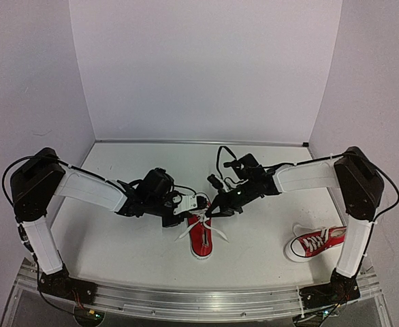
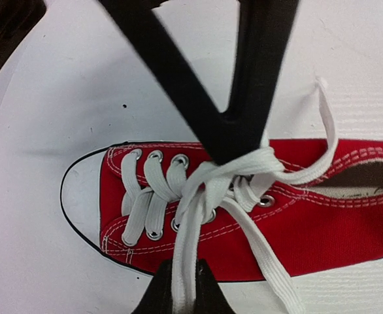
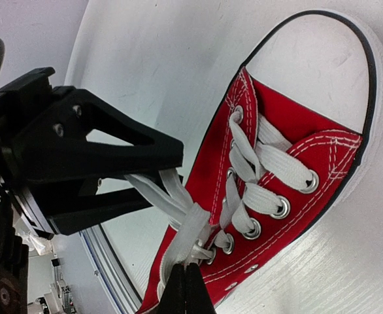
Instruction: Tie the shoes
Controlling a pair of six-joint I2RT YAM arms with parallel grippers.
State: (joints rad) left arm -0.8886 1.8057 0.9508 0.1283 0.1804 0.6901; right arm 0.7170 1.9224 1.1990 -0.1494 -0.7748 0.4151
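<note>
Jaws, L gripper (image 2: 182,289): closed down on white flat lace (image 2: 198,196), one strand runs up btwn its two dark fingertips
Jaws, R gripper (image 3: 185,286): pressed together, pinching another stretch of the lace just over the top eyelets
Gripper spacing: tips near each other above the tongue, lace bunched btwn them
Task shoe: small red canvas low-top sneaker (image 1: 201,242) w/ white rubber sole + toe cap, sitting on its sole on white tabletop (image 1: 118,238), mid-table, right under both grippers
Lacing: lower eyelets threaded criss-cross; the two ends cross near the top eyelets
Loose ends: one trails over the shoe's side onto the table, other lies across the red canvas toward the sole edge
Second shoe: matching red canvas sneaker (image 1: 316,242), laced, at table's right near edge, toe cap pointing left, well apart from the first
</note>
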